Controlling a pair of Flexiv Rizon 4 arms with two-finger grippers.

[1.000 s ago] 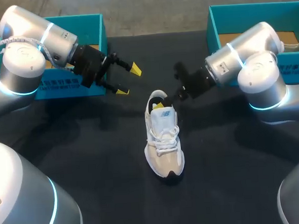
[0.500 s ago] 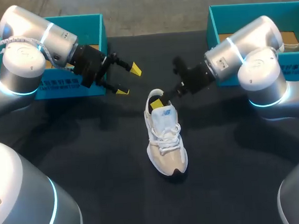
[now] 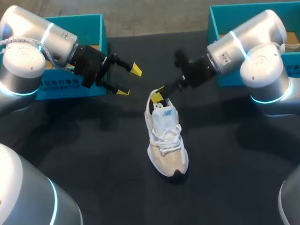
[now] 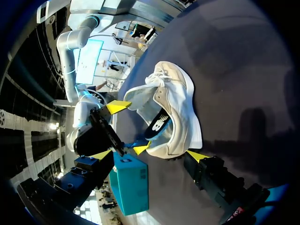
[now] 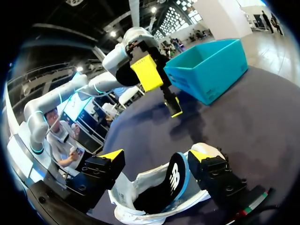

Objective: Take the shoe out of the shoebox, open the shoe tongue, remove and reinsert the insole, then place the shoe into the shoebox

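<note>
teal shoebox [image 3: 83,17] beside left pincer [image 3: 128,80], shoe [image 3: 165,142] midtable

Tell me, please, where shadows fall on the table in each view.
Head view: the black table nearly swallows shadows, and only a faint one lies beside the shoe. Left wrist view: a dark shadow patch lies on the table beside the shoe. Right wrist view: a soft shadow lies under the left hand.

Bright overhead light casts soft shadows on the dark table [image 3: 92,162] around the shoe [image 3: 165,142].
</note>
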